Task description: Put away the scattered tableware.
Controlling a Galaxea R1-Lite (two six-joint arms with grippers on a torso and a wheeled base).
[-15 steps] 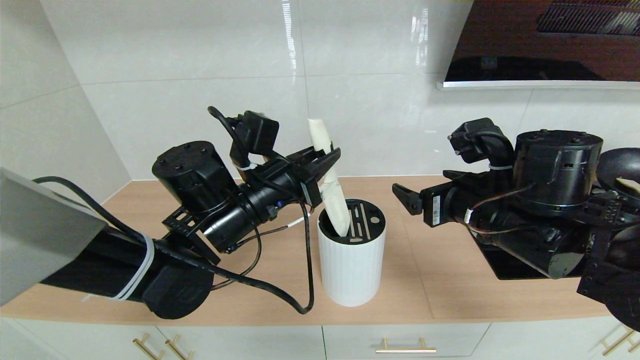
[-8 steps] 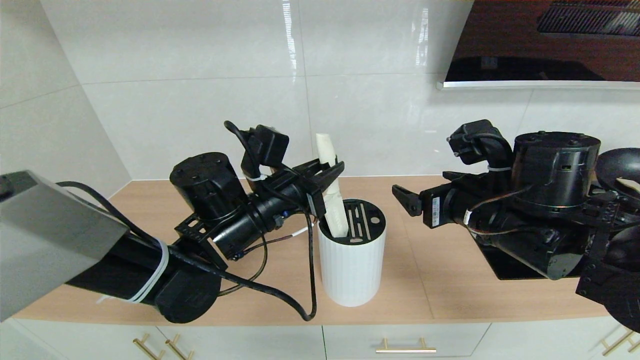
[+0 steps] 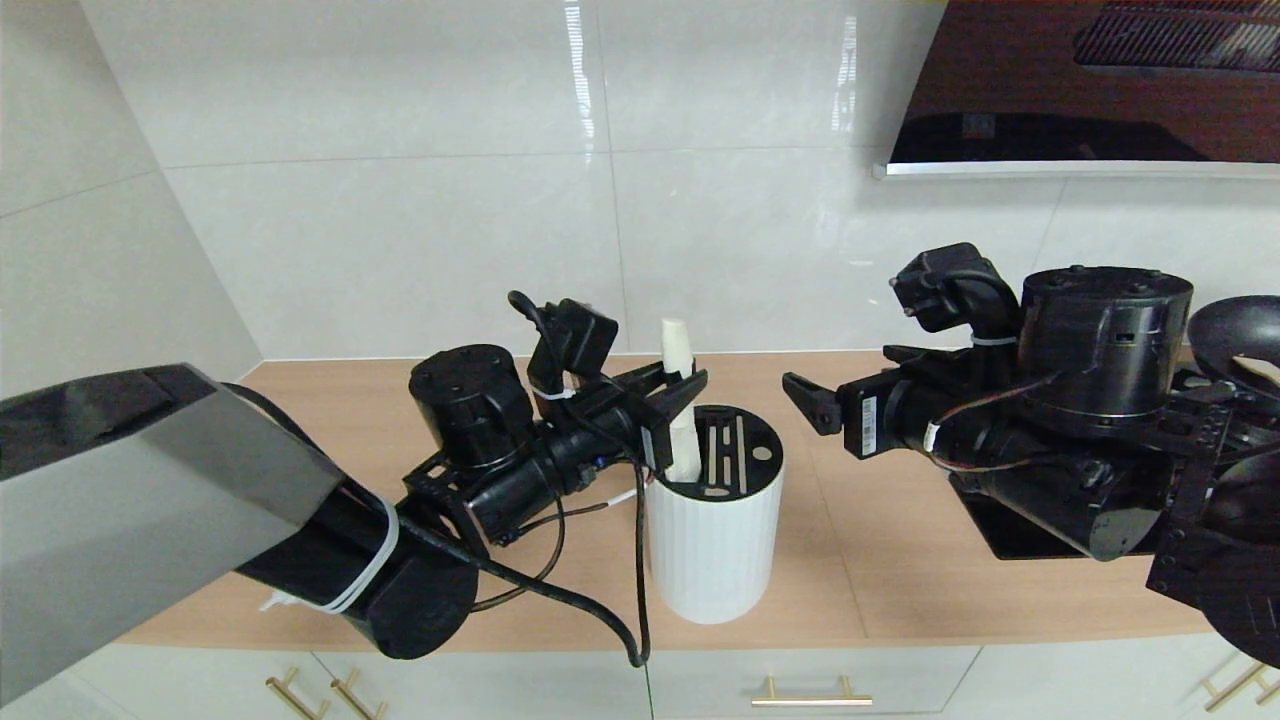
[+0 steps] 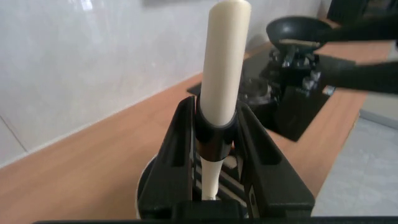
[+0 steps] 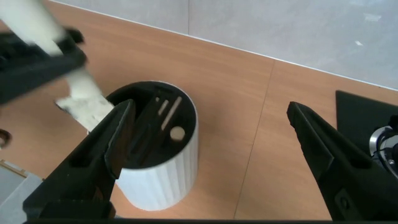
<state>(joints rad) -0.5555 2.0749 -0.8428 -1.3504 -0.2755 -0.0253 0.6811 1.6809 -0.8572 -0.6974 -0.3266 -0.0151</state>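
Head view: light wooden countertop (image 3: 880, 570), bearing at right a black glass cooktop (image 3: 1000, 540) and at centre a white ribbed cylindrical holder with black slotted top (image 3: 713, 540). Black right gripper (image 5: 208, 124) level with holder's top, near it on the right, jaws spread wide, holding nothing. Black left gripper (image 3: 685, 385) over holder's left rim, clamped on cream-white utensil handle (image 3: 677, 345), near upright, lower end sunk into holder's large opening.

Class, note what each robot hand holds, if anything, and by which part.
The left hand grips the white knife by the lower part of its handle, blade down in the white holder. The right hand is open and holds nothing.
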